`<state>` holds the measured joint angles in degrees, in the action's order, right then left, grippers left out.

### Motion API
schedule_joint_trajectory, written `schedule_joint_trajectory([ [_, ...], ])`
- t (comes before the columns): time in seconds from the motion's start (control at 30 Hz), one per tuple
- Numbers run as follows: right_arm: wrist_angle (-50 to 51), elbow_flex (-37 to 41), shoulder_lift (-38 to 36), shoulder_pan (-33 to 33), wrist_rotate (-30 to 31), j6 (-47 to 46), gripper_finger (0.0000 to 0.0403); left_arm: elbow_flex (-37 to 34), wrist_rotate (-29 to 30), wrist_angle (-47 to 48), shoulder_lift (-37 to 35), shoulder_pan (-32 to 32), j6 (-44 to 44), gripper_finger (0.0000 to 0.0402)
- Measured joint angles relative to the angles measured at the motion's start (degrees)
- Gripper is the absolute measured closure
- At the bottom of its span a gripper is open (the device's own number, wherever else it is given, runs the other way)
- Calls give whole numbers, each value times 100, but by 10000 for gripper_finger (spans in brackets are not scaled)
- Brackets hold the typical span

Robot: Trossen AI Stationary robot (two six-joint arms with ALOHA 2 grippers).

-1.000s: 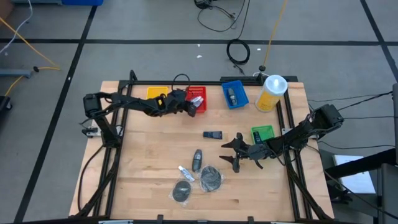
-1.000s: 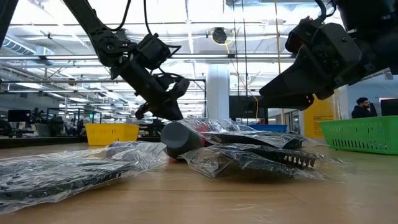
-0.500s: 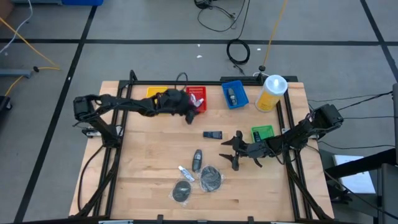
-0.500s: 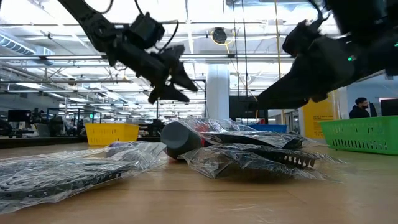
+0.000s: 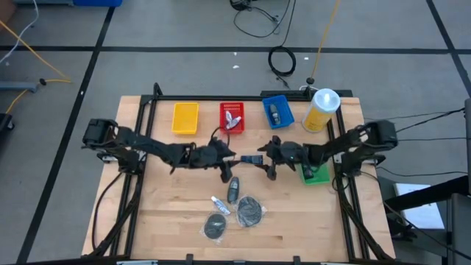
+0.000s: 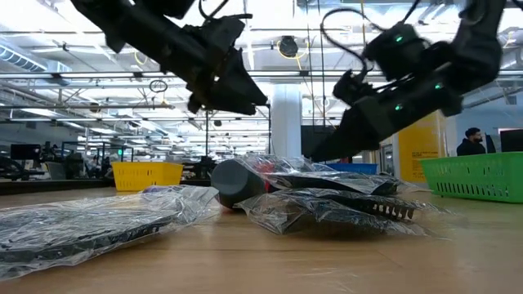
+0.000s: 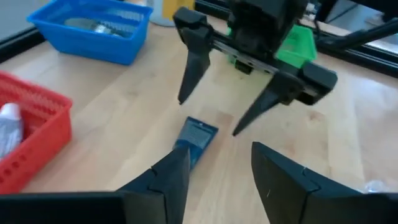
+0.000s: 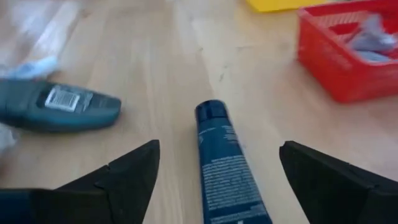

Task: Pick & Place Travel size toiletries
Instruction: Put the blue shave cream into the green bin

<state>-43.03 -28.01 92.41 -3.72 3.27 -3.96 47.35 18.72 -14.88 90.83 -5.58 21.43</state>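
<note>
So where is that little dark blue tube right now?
In the high view the dark blue tube lies flat on the wooden table near its middle, between the left gripper and the open right gripper, below the red basket.

I'm looking past my left gripper, its fingers standing apart, at a dark blue tube lying on the wood. At twelve o'clock beyond it, the right gripper is hanging spread over the tube.
</note>
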Motion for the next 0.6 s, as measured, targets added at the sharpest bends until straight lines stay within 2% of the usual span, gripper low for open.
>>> schedule_joint_trajectory([
  [0.1,-22,-295,520,-176,-347,389,74,-153,380,-135,0,-144,188,242],
  [0.2,-35,-611,1020,-296,-626,632,74,-432,429,-371,0,-177,436,244],
  [0.37,-58,-991,1607,-432,-731,728,85,-941,475,-1159,2,-153,613,245],
  [0.47,-123,-1122,1798,-517,-966,769,102,-1094,487,-1479,4,-155,609,245],
  [0.6,-117,-1121,1884,-532,-923,691,146,-1121,485,-1530,4,-164,554,245],
])
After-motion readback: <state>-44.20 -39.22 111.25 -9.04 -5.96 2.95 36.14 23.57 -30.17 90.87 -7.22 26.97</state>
